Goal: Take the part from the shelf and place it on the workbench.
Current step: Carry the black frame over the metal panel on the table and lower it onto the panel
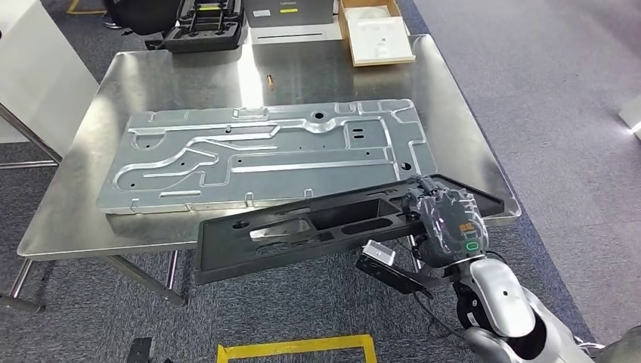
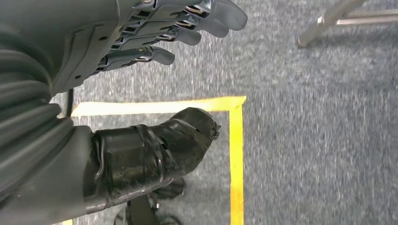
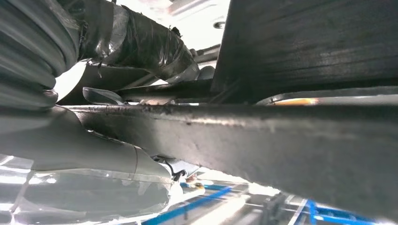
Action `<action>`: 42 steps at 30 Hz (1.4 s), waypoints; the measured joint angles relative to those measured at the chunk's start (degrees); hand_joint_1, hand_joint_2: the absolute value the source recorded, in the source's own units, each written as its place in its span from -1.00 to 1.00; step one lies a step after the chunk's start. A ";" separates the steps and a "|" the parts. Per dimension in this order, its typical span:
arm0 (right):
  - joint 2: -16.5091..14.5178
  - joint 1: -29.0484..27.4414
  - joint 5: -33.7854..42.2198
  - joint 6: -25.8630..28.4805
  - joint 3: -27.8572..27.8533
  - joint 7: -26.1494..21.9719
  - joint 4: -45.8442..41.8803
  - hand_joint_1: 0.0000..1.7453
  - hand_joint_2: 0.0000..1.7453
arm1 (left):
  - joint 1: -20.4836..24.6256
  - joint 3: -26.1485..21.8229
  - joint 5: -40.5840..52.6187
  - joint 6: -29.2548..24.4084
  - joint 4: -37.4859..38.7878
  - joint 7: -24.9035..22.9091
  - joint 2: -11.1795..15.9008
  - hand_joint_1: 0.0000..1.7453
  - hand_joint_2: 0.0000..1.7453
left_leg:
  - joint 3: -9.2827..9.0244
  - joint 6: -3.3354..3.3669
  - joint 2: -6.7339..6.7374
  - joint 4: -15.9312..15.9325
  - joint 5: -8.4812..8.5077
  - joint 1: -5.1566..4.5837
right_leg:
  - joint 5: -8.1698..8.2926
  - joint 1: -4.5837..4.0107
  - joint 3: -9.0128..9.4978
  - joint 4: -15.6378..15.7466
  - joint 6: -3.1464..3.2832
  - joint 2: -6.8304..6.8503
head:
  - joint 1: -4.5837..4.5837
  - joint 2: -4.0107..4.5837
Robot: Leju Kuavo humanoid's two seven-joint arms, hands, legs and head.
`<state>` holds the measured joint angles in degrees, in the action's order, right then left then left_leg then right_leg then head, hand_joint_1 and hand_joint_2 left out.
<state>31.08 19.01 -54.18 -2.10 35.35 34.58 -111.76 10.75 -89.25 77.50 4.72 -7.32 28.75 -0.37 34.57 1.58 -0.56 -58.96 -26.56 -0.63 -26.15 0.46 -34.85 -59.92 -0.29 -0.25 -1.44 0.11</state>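
Note:
The part is a long black plastic frame (image 1: pixel 302 231) with several cut-outs. Its right end lies over the front right edge of the steel workbench (image 1: pixel 189 83); its left end hangs beyond the front edge above the floor. My right hand (image 1: pixel 442 215) grips the frame near its right end, with the silver arm coming up from below. From the right wrist camera the frame's dark underside (image 3: pixel 291 140) runs close across the picture, the taped thumb (image 3: pixel 141 42) against it. My left hand (image 2: pixel 155 33) hangs over the carpet, its fingers apart and holding nothing.
A large stamped metal panel (image 1: pixel 264 155) covers the middle of the workbench, just behind the frame. A black case (image 1: pixel 204 26) and a cardboard box (image 1: pixel 374 30) stand at the far edge. Yellow floor tape (image 1: pixel 295 348) marks the carpet at my feet.

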 joint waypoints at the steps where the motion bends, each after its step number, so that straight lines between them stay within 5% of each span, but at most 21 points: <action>1: 0.00 -0.05 -0.11 0.08 -0.09 0.07 0.08 1.00 1.00 | 0.00 -0.01 0.00 0.00 0.00 0.00 0.01 -1.00 1.00 | -0.01 -0.26 0.03 -0.19 -0.20 0.05 | 0.05 0.06 0.19 0.22 0.29 -0.02 | 0.03 0.00; 3: 0.00 -0.07 -0.22 0.18 -0.25 0.13 0.17 1.00 1.00 | 0.12 -0.01 0.09 -0.02 0.00 0.00 0.01 -1.00 1.00 | 1.05 -0.96 0.12 -2.82 -1.67 0.18 | 0.06 0.27 0.77 0.68 0.86 0.02 | -0.08 0.00; 6: 0.00 -0.29 -0.18 0.29 -0.44 0.15 0.40 1.00 1.00 | 0.14 -0.02 0.26 -0.10 0.00 -0.10 0.08 -1.00 1.00 | 6.47 -1.76 0.19 -12.93 -5.54 0.64 | -0.29 0.26 1.28 0.80 1.34 0.07 | -0.17 0.00; 7: 0.00 -0.49 -0.02 0.36 -0.47 0.16 0.53 1.00 1.00 | 0.06 -0.02 0.34 -0.14 0.00 -0.15 0.10 -1.00 1.00 | 7.85 -1.89 0.19 -14.92 -5.63 0.77 | -0.44 0.25 1.44 0.79 1.37 0.04 | -0.18 0.00; 9: 0.00 -0.91 0.57 0.50 -0.52 0.16 0.73 1.00 1.00 | -0.04 -0.03 0.48 -0.22 0.00 -0.22 0.12 -1.00 1.00 | 7.45 -1.94 0.19 -12.53 -2.66 0.97 | -0.88 0.27 2.03 0.79 1.24 -0.02 | -0.18 0.00; 12: 0.00 -1.12 1.11 0.85 -0.62 0.10 0.89 1.00 1.00 | 0.05 -0.03 0.55 -0.28 0.00 -0.22 0.17 -1.00 1.00 | 2.76 -1.62 0.15 -2.17 2.09 0.93 | -1.75 0.19 3.00 0.80 0.63 -0.03 | -0.18 0.00; 17: -0.03 -1.19 0.94 1.15 -0.98 0.24 1.20 1.00 1.00 | 0.07 -0.04 0.57 -0.19 0.00 -0.24 0.20 -1.00 1.00 | 1.13 -0.22 0.05 0.73 1.61 0.78 | -2.65 0.16 2.99 0.65 -0.75 0.00 | -0.12 0.00; 19: -0.02 -1.14 0.80 1.20 -1.06 0.32 1.45 1.00 1.00 | 0.12 -0.05 0.57 -0.08 0.00 -0.22 0.20 -1.00 1.00 | 0.31 0.50 0.10 1.25 1.42 0.86 | -4.77 0.16 0.55 -4.19 -0.91 0.05 | -0.03 0.00; 21: -0.03 -1.19 0.89 1.32 -1.07 0.36 1.78 1.00 1.00 | 0.20 -0.06 0.57 -0.01 0.00 -0.22 0.20 -1.00 1.00 | -0.26 1.01 0.14 1.26 0.92 0.65 | -7.10 0.11 -4.14 -12.17 -0.92 0.04 | 0.01 0.00; 23: -0.03 -1.30 1.26 1.51 -1.07 0.37 2.18 1.00 1.00 | 0.20 -0.07 0.57 0.05 0.00 -0.24 0.22 -1.00 1.00 | -1.00 1.19 0.11 1.17 0.24 0.51 | -6.17 0.11 -7.17 -15.47 -0.90 0.05 | -0.01 0.00; 26: -0.04 -1.23 2.02 1.97 -1.08 0.29 2.68 1.00 1.00 | 0.15 -0.08 0.60 0.09 0.00 -0.28 0.24 -1.00 1.00 | -2.54 0.98 -0.07 0.89 -1.14 0.43 | 0.58 0.07 -4.44 -6.68 -0.55 0.06 | 0.02 0.00; 28: -0.05 -0.93 2.31 2.20 -1.08 0.26 2.92 1.00 1.00 | 0.23 -0.09 0.75 0.09 0.00 -0.37 0.26 -1.00 1.00 | -2.92 0.53 -0.19 0.56 -1.91 0.27 | 2.31 -0.09 -2.10 -1.14 -0.18 0.03 | -0.02 0.00; 33: -0.04 0.60 3.69 2.19 -1.14 0.73 3.99 1.00 1.00 | 0.48 -0.10 1.23 0.09 0.01 -0.68 0.32 -1.00 1.00 | -2.01 -0.82 -0.01 -1.37 -3.45 0.33 | 1.51 0.08 -0.90 0.60 0.99 -0.16 | -0.09 0.00; 37: -0.07 2.38 4.89 2.12 -1.15 0.80 5.69 1.00 1.00 | 0.93 -0.10 1.61 0.08 0.01 -0.94 0.32 -1.00 1.00 | 6.13 -1.77 0.14 -14.68 -7.28 0.78 | 0.55 0.11 0.32 0.81 1.69 -0.04 | -0.16 0.00; 39: -0.08 2.62 5.05 2.11 -1.15 0.80 6.54 1.00 1.00 | 0.90 -0.10 1.63 0.08 0.01 -1.02 0.33 -1.00 1.00 | 7.67 -1.89 0.14 -14.71 -4.78 0.94 | -0.09 0.12 1.18 0.79 1.61 -0.07 | -0.17 0.00; 42: -0.09 3.34 5.02 2.07 -1.15 0.80 7.64 1.00 1.00 | 1.00 -0.10 1.73 0.00 0.00 -1.18 0.35 -1.00 1.00 | 4.12 -1.57 0.12 -4.12 2.19 0.94 | -1.10 0.08 2.52 0.74 1.13 -0.15 | -0.15 0.00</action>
<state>30.99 22.35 -49.16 -0.03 34.21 35.38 -104.12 11.75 -89.35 79.24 4.72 -7.32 27.57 -0.02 38.69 0.01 -0.43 -63.08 -24.38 0.31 -27.25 0.55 -32.33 -59.18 0.84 -0.39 -1.59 0.11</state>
